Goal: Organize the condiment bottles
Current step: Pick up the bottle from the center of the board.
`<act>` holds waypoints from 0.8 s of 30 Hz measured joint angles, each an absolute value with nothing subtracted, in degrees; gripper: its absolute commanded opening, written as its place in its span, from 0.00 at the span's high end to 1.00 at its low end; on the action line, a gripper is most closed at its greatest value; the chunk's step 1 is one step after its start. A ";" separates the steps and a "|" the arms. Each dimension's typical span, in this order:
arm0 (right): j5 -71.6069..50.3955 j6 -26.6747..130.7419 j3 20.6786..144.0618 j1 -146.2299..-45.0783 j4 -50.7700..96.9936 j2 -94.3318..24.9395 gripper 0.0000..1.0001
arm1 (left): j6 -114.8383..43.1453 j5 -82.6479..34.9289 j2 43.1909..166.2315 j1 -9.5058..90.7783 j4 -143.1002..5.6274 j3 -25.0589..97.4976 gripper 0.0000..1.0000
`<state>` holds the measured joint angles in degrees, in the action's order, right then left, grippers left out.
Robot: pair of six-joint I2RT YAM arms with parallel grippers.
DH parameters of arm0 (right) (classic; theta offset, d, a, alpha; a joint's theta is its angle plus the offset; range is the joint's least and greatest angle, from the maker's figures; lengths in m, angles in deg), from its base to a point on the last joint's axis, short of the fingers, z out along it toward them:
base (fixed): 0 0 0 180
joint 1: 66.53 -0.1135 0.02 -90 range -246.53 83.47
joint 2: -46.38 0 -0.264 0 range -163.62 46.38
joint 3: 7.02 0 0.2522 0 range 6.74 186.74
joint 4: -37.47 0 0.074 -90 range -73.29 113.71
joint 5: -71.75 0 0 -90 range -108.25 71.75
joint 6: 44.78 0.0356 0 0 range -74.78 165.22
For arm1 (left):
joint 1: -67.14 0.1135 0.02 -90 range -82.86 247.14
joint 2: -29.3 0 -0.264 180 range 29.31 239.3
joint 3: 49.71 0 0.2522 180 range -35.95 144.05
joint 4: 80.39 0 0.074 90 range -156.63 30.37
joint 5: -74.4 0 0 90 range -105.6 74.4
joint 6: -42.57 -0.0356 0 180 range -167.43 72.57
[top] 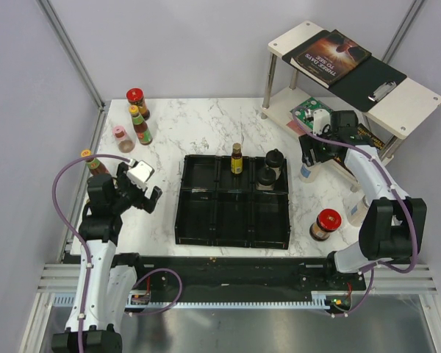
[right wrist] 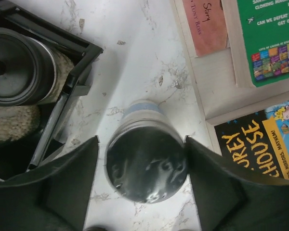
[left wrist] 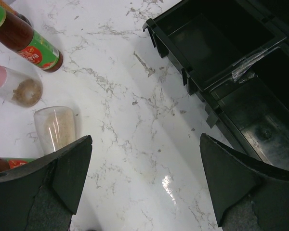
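My right gripper (right wrist: 141, 147) straddles an upright jar with a dark shiny lid (right wrist: 147, 166) on the marble, right of the black tray (top: 198, 220). Its right finger (right wrist: 216, 183) touches the lid and its left finger (right wrist: 62, 187) stands a sliver off. From above, that gripper (top: 309, 162) covers most of the jar. My left gripper (left wrist: 147, 183) hangs open over bare marble, left of the tray (left wrist: 216, 72). Near it lie a red sauce bottle (left wrist: 31, 45), a pink-lidded shaker (left wrist: 14, 86) and a clear jar (left wrist: 55, 127). A slim dark bottle (top: 237, 159) and two black-lidded jars (top: 270, 169) stand in the tray.
A red-capped jar (top: 137, 101) and a yellow-capped bottle (top: 140, 125) stand at the back left; another red-capped jar (top: 325, 224) stands at the front right. A white two-level shelf (top: 397, 99) with books (right wrist: 260, 139) is just right of my right gripper.
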<state>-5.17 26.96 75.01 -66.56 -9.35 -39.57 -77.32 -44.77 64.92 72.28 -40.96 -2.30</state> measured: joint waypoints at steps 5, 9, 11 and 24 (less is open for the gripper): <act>-7.96 27.33 74.74 -68.88 -7.95 -40.68 0.46 | -77.32 -44.92 64.90 72.46 -40.96 -2.54 0.00; -8.42 27.20 74.74 -68.94 -8.19 -40.68 0.81 | -77.32 -45.66 64.90 72.68 -40.96 -2.61 0.00; -8.66 27.24 74.74 -69.03 -8.24 -40.68 1.00 | -77.32 -45.88 64.90 72.68 -40.96 -2.61 0.00; -12.66 27.18 85.48 -73.51 -20.61 -34.91 1.00 | -77.32 -46.21 64.94 73.05 -40.96 -2.61 0.00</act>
<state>-12.66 27.18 85.48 -73.51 -20.61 -34.91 -77.32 -46.21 64.94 73.05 -40.96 -2.61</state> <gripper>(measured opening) 0.671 0.993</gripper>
